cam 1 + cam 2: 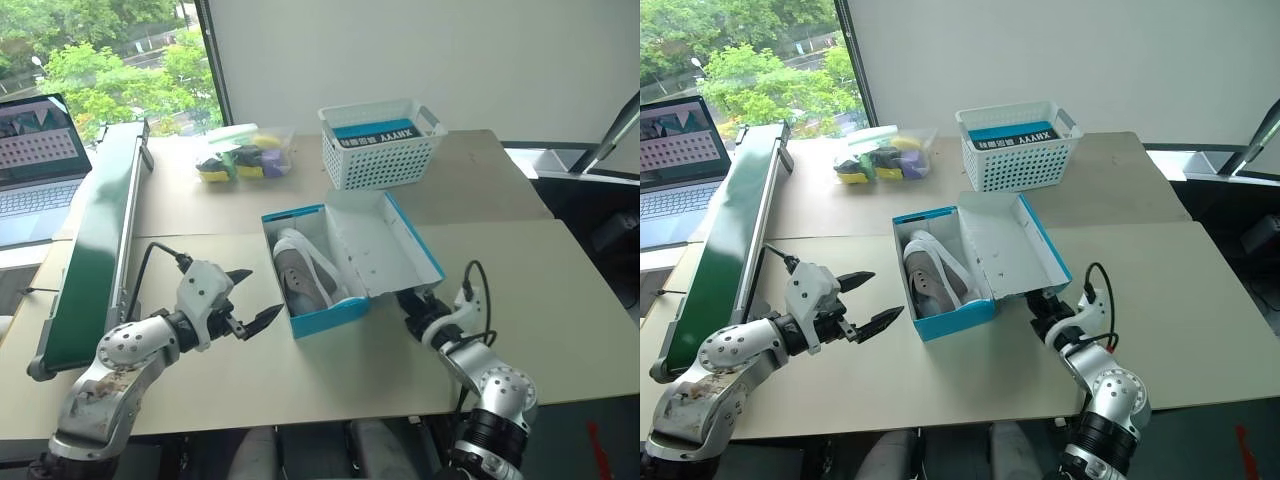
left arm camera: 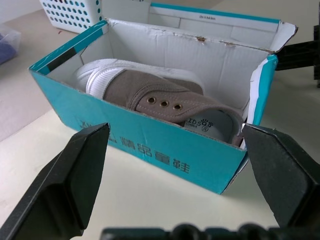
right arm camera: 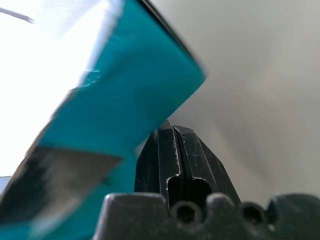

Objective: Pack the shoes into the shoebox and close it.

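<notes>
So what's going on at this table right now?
A humanoid robot is closing a blue shoebox on the table. The shoes already lie inside, and the lid is still open, leaning back to the robot's right. The right gripper, jaws shut, sits low at the lid's near corner, under its edge. The left gripper hovers beside the box's left side, jaws wide open, holding nothing.

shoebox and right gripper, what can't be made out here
- Shoes: the box wall hides their lower parts in the left wrist view, so whether both are in is unclear.
- Lid: its blue top faces away in the eye views.
- Right gripper: shut below the lid's edge; contact is too blurred to tell.
</notes>
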